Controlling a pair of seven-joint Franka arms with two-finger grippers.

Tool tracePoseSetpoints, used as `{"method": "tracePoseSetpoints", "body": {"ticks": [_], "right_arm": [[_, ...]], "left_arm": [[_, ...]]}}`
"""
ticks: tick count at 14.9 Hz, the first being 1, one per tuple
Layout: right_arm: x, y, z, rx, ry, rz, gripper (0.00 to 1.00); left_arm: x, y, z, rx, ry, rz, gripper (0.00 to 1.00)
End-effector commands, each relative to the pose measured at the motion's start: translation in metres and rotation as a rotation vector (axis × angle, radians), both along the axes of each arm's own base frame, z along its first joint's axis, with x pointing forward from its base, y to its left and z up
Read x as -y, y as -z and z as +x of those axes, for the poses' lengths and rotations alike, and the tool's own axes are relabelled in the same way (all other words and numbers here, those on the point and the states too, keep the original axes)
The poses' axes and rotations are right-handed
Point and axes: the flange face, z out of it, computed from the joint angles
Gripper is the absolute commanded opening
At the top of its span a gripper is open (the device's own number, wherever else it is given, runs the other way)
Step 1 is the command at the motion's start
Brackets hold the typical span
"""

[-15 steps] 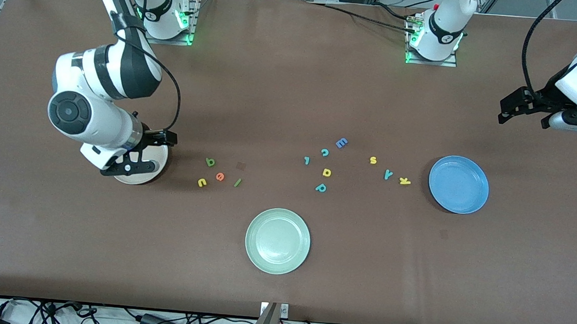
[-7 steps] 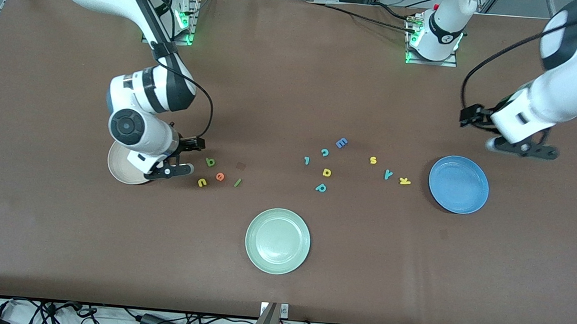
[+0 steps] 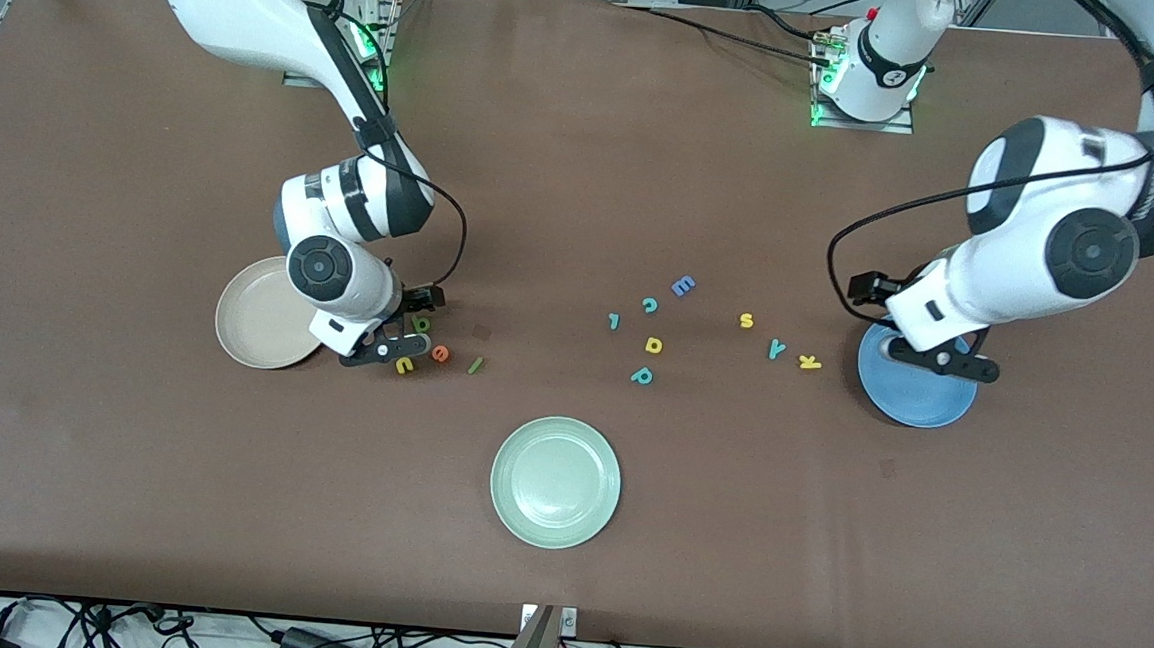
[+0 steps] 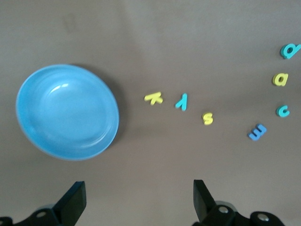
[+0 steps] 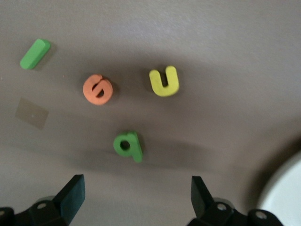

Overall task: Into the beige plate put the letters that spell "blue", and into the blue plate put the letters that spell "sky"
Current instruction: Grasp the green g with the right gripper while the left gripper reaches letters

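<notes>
Front view: right gripper (image 3: 388,341) over b (image 3: 422,324) and u (image 3: 404,365), beside beige plate (image 3: 255,310); left gripper (image 3: 936,348) over blue plate (image 3: 918,400) rim.

Left wrist view: fingers (image 4: 74,202) spread wide, empty; k (image 4: 154,98), y (image 4: 182,100), s (image 4: 207,118) near plate.

Right wrist view: fingers (image 5: 70,194) wide, empty; e (image 5: 98,89), probably l (image 5: 35,53), on table.

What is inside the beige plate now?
The beige plate shows no letter inside. The right end effector, open, hangs over b, u beside it and covers a strip of its rim.

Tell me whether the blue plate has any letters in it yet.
Empty. The left wrist view shows the blue plate bare inside; yellow k, teal y and yellow s lie on the table beside it.
</notes>
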Motion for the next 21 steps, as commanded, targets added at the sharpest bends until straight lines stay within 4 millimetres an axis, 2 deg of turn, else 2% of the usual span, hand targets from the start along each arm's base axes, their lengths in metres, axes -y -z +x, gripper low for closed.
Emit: {"method": "tracePoseSetpoints", "body": {"ticks": [1,3,7,9,11,13,14,16,20,21], "right_arm": [[-0.010,0.009,0.000,0.025,0.007,0.006,0.97],[-0.016,0.016,-0.002,0.032,0.001,0.008,0.95],[-0.024,0.024,-0.001,0.039,-0.004,0.013,0.83],[-0.025,0.026,0.002,0.042,-0.003,0.014,0.74],[-0.026,0.024,0.003,0.046,-0.003,0.016,0.63],[-0.024,0.024,0.004,0.046,0.000,0.016,0.57],[-0.024,0.024,0.004,0.047,-0.002,0.016,0.50],[-0.021,0.025,0.005,0.044,0.006,0.014,0.37],[-0.019,0.029,0.005,0.038,0.010,0.013,0.22],[-0.019,0.029,0.005,0.038,0.010,0.013,0.20]], "left_arm": [[0.030,0.037,0.009,0.005,0.039,-0.018,1.00],[0.044,0.071,0.011,-0.002,0.057,-0.019,1.00],[0.069,0.129,0.009,0.026,0.099,-0.020,1.00],[0.073,0.152,-0.002,0.052,0.116,-0.024,1.00],[0.066,0.179,-0.016,0.078,0.126,-0.030,1.00],[0.073,0.202,-0.029,0.108,0.143,-0.039,0.94],[0.077,0.211,-0.032,0.103,0.152,-0.038,0.90],[0.078,0.216,-0.033,0.099,0.155,-0.037,0.74],[0.078,0.224,-0.033,0.102,0.166,-0.031,0.50],[0.078,0.224,-0.033,0.102,0.166,-0.031,0.49]]}}
